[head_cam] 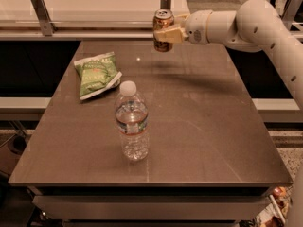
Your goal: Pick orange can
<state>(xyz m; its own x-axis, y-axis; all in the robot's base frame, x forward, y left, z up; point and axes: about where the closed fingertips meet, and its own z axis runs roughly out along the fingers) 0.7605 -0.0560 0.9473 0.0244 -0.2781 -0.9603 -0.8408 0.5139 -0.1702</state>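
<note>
The orange can (163, 30) is small, orange-brown, with a silver top rim. It hangs in the air above the far edge of the brown table (208, 126). My gripper (166, 34) reaches in from the right on the white arm and is shut on the can's side, holding it upright and clear of the tabletop. The can's shadow falls on the table below it.
A clear water bottle (131, 122) with a white cap stands near the table's middle front. A green snack bag (97, 73) lies at the left rear. A white counter with metal posts (41, 7) runs behind the table.
</note>
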